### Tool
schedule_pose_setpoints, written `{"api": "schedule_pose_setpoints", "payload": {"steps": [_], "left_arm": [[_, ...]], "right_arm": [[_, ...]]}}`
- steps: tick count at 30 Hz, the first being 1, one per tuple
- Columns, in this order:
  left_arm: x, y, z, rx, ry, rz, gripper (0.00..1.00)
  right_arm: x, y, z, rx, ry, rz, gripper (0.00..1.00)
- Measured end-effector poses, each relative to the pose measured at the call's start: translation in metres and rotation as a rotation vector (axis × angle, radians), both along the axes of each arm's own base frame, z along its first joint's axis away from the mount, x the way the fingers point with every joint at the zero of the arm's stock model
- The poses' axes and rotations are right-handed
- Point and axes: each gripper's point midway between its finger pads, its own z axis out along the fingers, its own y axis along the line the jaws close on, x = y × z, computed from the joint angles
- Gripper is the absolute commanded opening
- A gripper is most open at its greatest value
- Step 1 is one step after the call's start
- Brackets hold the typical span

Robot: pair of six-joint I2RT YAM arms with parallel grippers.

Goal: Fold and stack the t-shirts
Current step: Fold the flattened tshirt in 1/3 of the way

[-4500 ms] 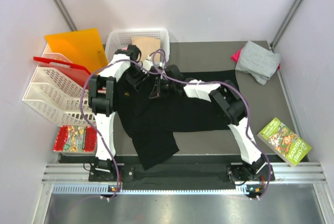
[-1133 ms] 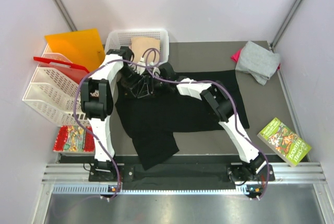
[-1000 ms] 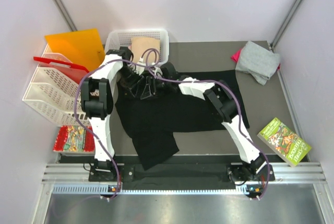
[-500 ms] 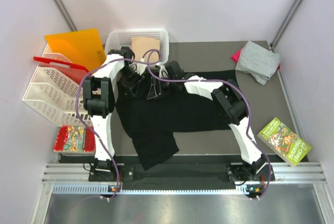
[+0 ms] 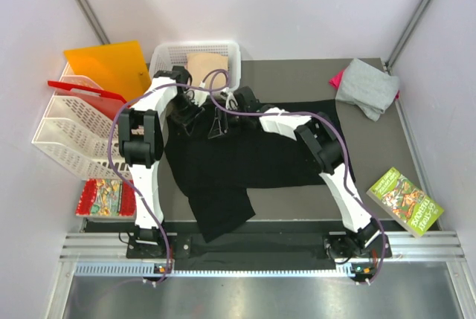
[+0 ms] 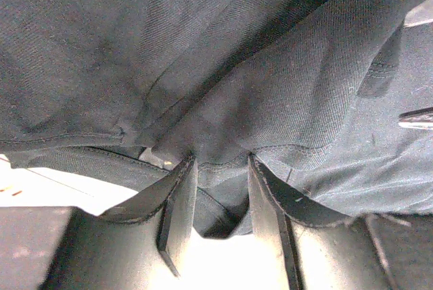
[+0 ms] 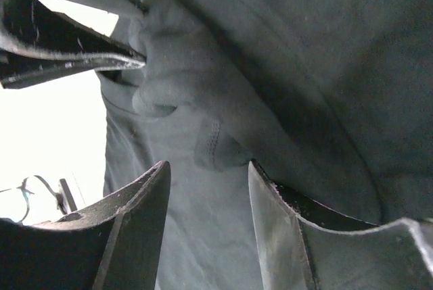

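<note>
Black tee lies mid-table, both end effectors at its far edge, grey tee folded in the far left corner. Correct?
One slip: the grey tee is in the far right corner, not the left, as the top external view shows. The rest holds: the black tee lies mid-table, with the left end effector and the right end effector at its far edge.

You're working in a robotics lab cell: plain white walls [image 5: 297, 7] box in a dark table [image 5: 297, 73]. A left arm [image 5: 146, 181] and a right arm [image 5: 346, 196] are bolted to an aluminium rail [image 5: 97, 248] at its near edge. Purple cables [image 5: 111, 152] run loose along both arms, and plastic baskets [image 5: 63, 137] and a booklet [image 5: 405, 201] sit at the table's edges.
</note>
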Motion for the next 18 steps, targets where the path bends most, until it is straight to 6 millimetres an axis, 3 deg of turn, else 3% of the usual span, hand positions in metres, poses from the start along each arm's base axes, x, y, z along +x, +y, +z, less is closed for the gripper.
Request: {"api": "schedule_pose_setpoints", "payload": {"steps": [8,11,14,15,18], "left_arm": [[0.000,0.001,-0.001,0.005,-0.001,-0.003,0.41],[-0.001,0.002,-0.003,0.008,0.002,-0.005,0.41],[-0.002,0.003,-0.004,0.012,0.003,-0.006,0.41],[-0.002,0.003,-0.004,0.013,0.004,-0.006,0.41],[-0.002,0.003,-0.005,0.017,0.005,-0.008,0.41]], "right_arm": [[0.007,0.008,0.000,0.039,0.002,-0.018,0.44],[0.008,0.009,-0.001,0.043,0.003,-0.022,0.36],[0.007,0.009,-0.005,0.040,0.010,-0.026,0.24],[0.008,0.009,-0.006,0.038,0.012,-0.032,0.16],[0.009,0.008,-0.010,0.031,0.019,-0.040,0.06]]}}
